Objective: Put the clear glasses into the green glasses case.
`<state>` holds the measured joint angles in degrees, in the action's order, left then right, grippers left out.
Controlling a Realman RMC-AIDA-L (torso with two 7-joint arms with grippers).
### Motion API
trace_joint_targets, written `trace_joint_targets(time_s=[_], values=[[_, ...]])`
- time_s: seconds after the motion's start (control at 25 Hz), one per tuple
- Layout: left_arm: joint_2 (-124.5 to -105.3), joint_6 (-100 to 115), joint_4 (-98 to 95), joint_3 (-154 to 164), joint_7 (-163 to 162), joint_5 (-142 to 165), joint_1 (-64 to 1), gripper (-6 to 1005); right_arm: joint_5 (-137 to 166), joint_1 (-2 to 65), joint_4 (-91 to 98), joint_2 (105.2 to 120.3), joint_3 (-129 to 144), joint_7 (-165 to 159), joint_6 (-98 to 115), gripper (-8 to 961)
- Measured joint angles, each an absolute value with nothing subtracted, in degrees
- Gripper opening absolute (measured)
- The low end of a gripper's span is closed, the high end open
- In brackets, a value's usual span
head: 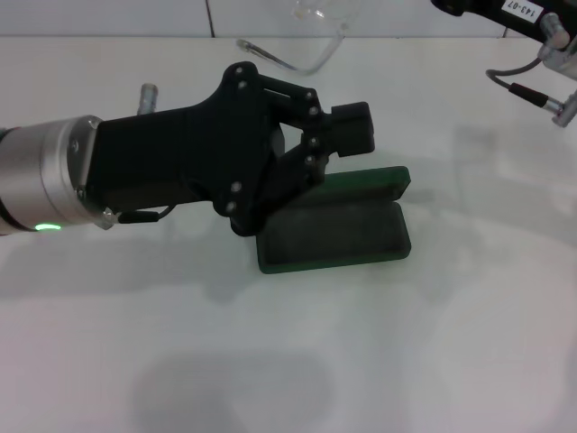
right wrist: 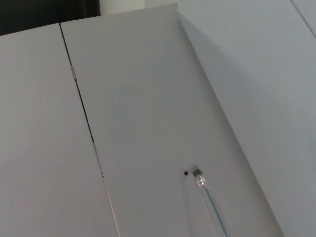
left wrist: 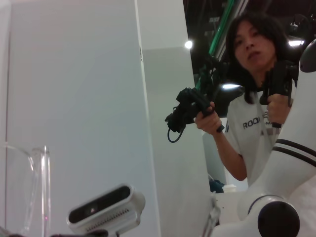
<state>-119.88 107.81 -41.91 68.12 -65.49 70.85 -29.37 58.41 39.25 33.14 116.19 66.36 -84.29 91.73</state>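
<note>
The green glasses case [head: 343, 230] lies open on the white table, dark lining up, with its lid [head: 370, 180] raised at the far side. My left gripper [head: 353, 126] reaches in from the left and hovers over the case's left half. Its fingertips are together with nothing between them. The clear glasses [head: 317, 41] are at the far edge of the head view, partly cut off by the frame. One thin arm of the clear glasses [right wrist: 210, 197] shows close in the right wrist view, and the clear glasses [left wrist: 43, 187] also show faintly in the left wrist view. Only part of my right arm [head: 505, 11] is visible, at the far right.
Cables with silver connectors [head: 541, 95] hang below the right arm. In the left wrist view a person [left wrist: 252, 74] holds hand controllers, and a small camera [left wrist: 106, 210] sits low in that view. White wall panels fill the right wrist view.
</note>
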Motion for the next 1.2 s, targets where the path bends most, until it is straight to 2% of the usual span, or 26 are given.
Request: trace_joint_targets(time_s=[1.2], values=[[-119.88, 107.57, -39.73, 68.01, -63.38, 68.17, -30.02, 45, 56.01, 39.72, 32.52, 116.19, 75.33, -83.68, 89.46, 104]])
